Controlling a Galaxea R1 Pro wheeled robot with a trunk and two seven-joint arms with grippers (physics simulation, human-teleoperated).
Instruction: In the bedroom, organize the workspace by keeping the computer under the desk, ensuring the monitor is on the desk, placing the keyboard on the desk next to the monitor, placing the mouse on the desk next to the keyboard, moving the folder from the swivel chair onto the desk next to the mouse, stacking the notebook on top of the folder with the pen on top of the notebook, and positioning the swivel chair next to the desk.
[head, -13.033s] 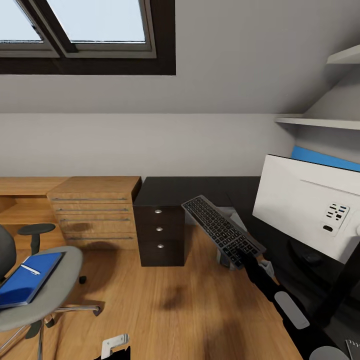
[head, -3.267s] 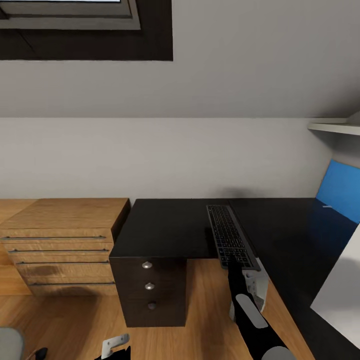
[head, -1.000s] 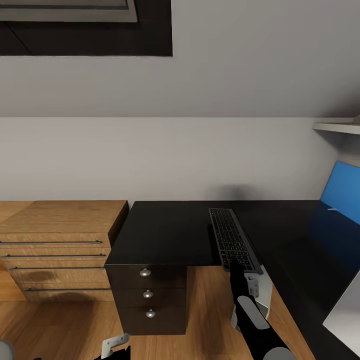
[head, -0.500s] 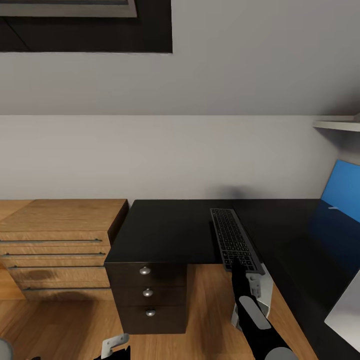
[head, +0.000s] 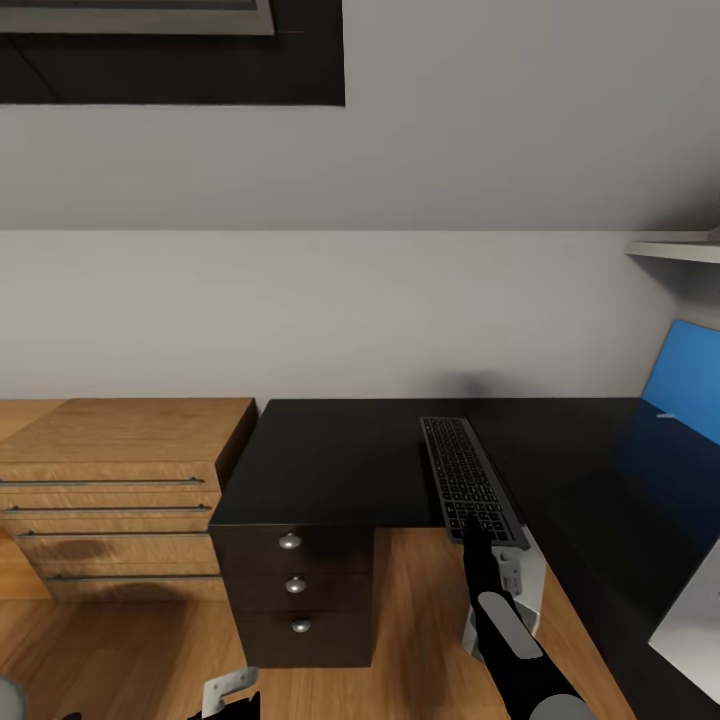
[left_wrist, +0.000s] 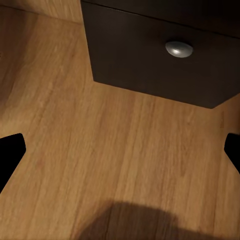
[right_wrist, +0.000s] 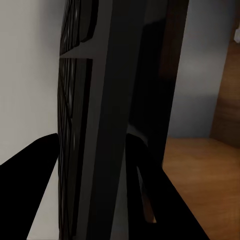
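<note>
Keyboard (head: 471, 479) unmoved (hand (head: 474, 530) seemingly clamped).

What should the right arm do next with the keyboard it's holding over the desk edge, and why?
Probably open the right end effector and let go. The slim dark-keyed keyboard with a silvery rim appears to lie flat on the black-topped desk, though its near end overhangs the edge, so nudging it further on first may be safer.

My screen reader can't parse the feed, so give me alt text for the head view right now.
The right gripper holds the keyboard by its near end, the keyboard lying lengthwise over the front edge of the black desk. A dark three-knob drawer unit stands under the desk's left end, with a wooden drawer chest to its left and a blue back panel at far right.
</note>
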